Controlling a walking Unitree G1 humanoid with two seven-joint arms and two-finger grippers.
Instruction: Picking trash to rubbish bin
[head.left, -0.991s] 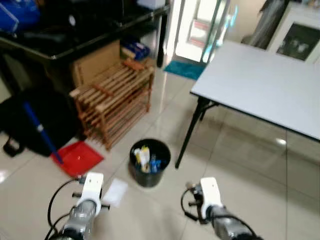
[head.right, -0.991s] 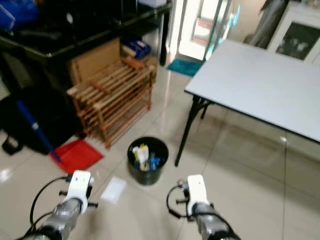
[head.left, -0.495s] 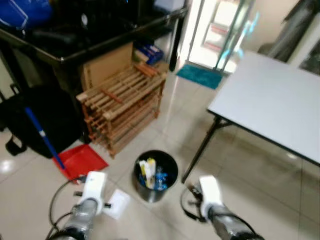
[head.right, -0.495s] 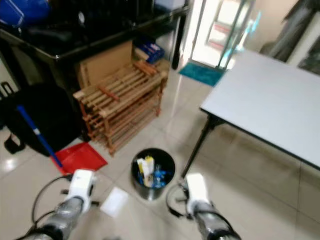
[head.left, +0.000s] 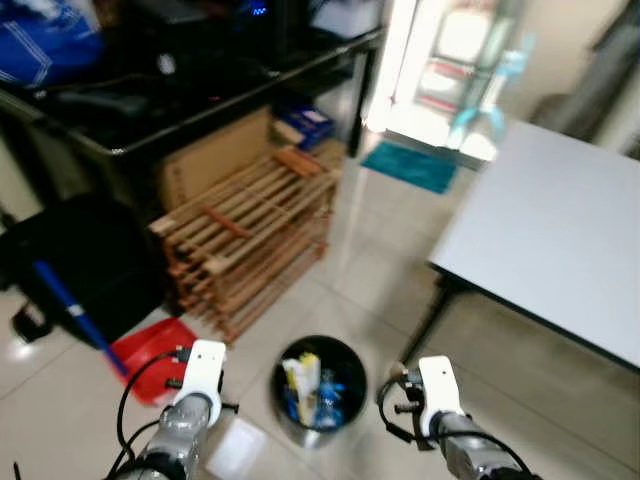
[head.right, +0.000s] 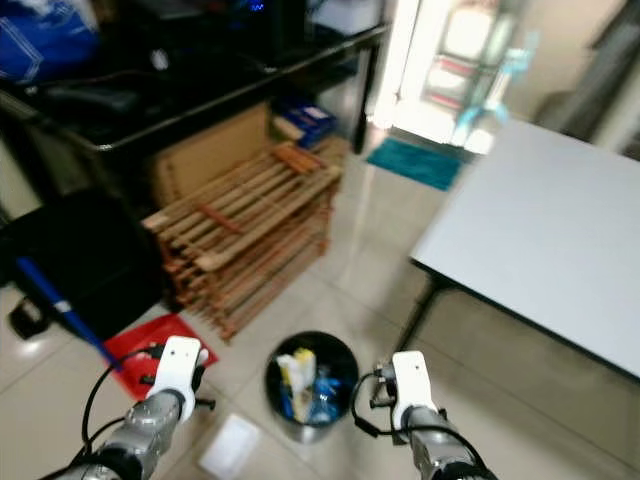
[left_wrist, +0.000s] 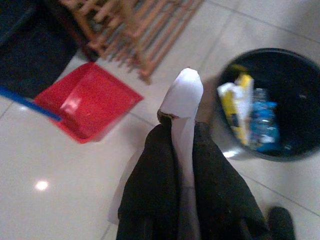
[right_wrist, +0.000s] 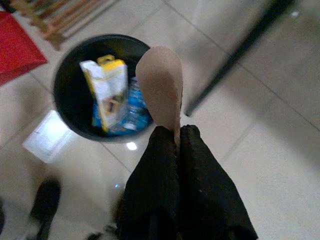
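Observation:
A black round rubbish bin (head.left: 343, 348) stands on the tiled floor between my two arms and a little ahead of them. It holds a yellow-and-white carton (right_wrist: 107, 87) and a blue wrapper (right_wrist: 134, 109). My left gripper (left_wrist: 182, 127) is shut and empty, to the left of the bin (left_wrist: 300, 100). My right gripper (right_wrist: 176, 131) is shut and empty, its tip over the bin's near right rim (right_wrist: 65, 75). A white sheet (head.right: 228, 445) lies flat on the floor beside my left arm (head.left: 195, 400).
A red dustpan (head.left: 150, 350) with a blue handle (head.left: 60, 300) lies left of the bin. Behind it stand a wooden slatted rack (head.left: 245, 230) and a black bag (head.left: 90, 250). A grey table (head.left: 550, 230) with a black leg (head.left: 430, 320) stands at the right.
The whole view has shifted: the bin now sits lower in the picture and closer, right between my arms. Both grippers are empty.

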